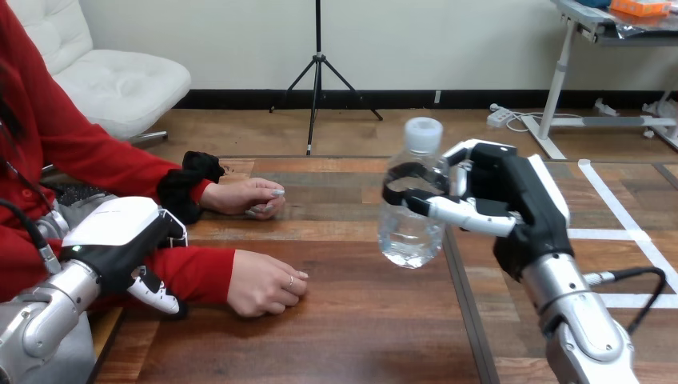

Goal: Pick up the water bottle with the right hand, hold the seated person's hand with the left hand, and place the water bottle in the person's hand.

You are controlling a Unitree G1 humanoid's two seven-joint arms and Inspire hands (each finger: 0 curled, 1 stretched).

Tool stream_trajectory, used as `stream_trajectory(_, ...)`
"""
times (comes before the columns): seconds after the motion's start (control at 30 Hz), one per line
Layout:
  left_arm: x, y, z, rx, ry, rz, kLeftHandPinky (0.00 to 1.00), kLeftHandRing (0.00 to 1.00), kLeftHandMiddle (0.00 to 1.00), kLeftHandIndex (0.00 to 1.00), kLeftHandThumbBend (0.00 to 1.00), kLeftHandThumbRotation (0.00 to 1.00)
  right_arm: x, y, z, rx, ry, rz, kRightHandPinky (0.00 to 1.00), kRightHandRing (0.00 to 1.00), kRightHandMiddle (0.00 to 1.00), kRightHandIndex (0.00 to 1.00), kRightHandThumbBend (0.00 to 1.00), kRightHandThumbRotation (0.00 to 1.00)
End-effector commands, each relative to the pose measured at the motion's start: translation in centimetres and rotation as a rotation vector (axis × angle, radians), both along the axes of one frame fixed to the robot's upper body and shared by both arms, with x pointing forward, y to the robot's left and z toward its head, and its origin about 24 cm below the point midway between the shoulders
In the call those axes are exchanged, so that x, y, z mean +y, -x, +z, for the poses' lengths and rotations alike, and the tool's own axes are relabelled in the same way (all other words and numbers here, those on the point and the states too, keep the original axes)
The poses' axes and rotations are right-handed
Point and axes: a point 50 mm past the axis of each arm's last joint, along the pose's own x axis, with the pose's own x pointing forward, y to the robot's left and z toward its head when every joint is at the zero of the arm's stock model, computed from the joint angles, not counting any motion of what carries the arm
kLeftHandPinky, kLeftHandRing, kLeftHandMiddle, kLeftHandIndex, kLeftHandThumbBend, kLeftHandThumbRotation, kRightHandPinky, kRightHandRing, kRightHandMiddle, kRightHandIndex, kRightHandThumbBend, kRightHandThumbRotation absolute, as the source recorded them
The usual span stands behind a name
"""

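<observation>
Right hand [512, 200] is gripping the water bottle [410, 220], fingers curled round its upper body just under the white cap [423, 133]. The bottle is hanging clear above the table [360, 336], long axis nearly upright, cap leaning slightly toward 1 o'clock.

Person's nearer hand [265, 284] is lying at about 8 o'clock from the bottle, well apart, knuckles up and loosely closed on the wood, not yet turned to receive. Person's farther hand [244, 196] is resting at 9 o'clock from the bottle.

Left hand [120, 232] is sitting over the red sleeve [196, 272] of the nearer arm, that hand at its 3 o'clock. Whether it is gripping cannot be told.

Judgement: the left hand is much the nearer, and the bottle needs carrying toward 8 o'clock. The dark wood between is carrying nothing. White tape lines [608, 234] are running at the table's right.
</observation>
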Motion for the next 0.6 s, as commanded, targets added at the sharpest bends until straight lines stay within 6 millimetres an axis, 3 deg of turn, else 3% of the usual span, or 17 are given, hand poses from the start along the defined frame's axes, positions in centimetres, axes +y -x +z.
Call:
stream_trajectory(0.0,-3.7,-1.7,1.5,-0.124,0.132,-0.095,0.21,0.27,0.33,0.32,0.79,0.0,1.2,-1.7,3.8,-0.167,0.0,0.01,0.0,0.02,0.05,0.03,0.39,0.0)
stream_trajectory(0.57,-4.3,-1.7,2.1,-0.166,0.178,-0.133,0.21,0.27,0.33,0.33,0.77,0.0,1.8,-2.6,2.5,-0.126,-0.037,0.04,0.0,0.03,0.06,0.05,0.45,0.0)
